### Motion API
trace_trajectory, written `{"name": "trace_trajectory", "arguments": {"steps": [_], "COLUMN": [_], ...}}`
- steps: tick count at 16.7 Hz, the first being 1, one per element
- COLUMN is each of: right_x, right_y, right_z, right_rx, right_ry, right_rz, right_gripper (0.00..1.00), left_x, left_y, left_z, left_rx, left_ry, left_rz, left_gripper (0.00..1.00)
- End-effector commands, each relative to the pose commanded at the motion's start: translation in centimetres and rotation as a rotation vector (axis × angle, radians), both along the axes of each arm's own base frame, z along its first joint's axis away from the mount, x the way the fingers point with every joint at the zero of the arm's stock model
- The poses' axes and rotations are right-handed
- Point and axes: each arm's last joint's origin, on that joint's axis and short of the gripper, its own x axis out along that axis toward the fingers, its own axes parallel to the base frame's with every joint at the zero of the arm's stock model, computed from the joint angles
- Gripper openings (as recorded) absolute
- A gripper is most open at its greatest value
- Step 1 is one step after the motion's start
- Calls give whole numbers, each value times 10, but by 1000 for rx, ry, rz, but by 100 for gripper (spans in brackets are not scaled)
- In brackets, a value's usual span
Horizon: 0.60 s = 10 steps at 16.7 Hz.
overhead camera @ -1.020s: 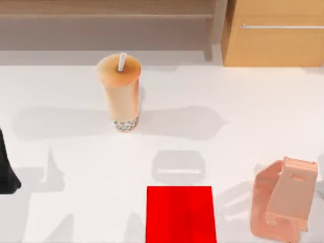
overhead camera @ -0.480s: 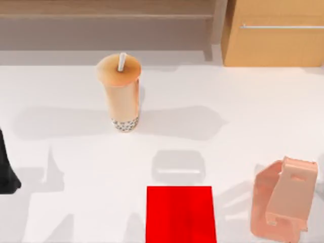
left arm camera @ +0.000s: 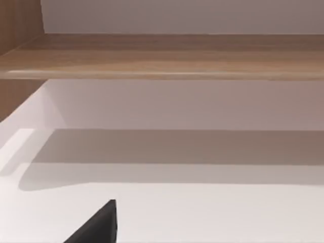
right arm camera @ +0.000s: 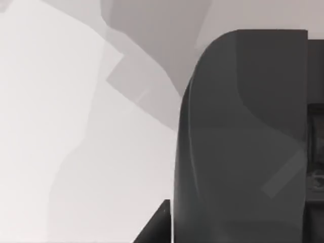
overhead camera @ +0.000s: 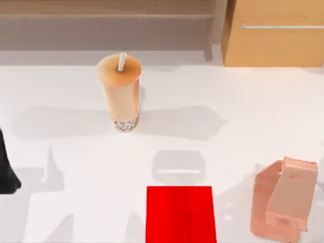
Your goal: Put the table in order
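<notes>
Main risk, as I judge it: the tall bubble-tea cup (overhead camera: 120,92) stands upright on a narrow base left of centre on the table (overhead camera: 243,101), so a sideways brush or off-centre pinch would topple it; the pink phone stand (overhead camera: 283,202) near the right front edge could be shoved off. Table is a wide, plain white, smooth top, spanning the scene below the wooden cabinet (overhead camera: 276,33), red mat (overhead camera: 180,213) at its front middle. Left arm (overhead camera: 7,167) sits at the left edge; finger spread of either gripper I cannot tell.
</notes>
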Motion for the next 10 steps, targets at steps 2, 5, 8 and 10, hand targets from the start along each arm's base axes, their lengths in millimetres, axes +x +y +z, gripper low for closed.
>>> {"name": "trace_trajectory", "arguments": {"steps": [2,5,8,10], "right_x": [0,0,-3,-5], "right_y": [0,0,0,1], "right_z": [10,26,43,55], "right_rx": [0,0,1,0], "right_ry": [0,-2,5,-2], "right_rz": [-1,-1,0,-3], "right_gripper": [0,0,0,0], "left_x": [0,0,0,0], "left_y": [0,0,0,0], "left_z": [0,0,0,0], "left_rx": [0,0,0,0], "left_ry": [0,0,0,0], "left_rz": [0,0,0,0], "left_gripper": [100,100,100,100]}}
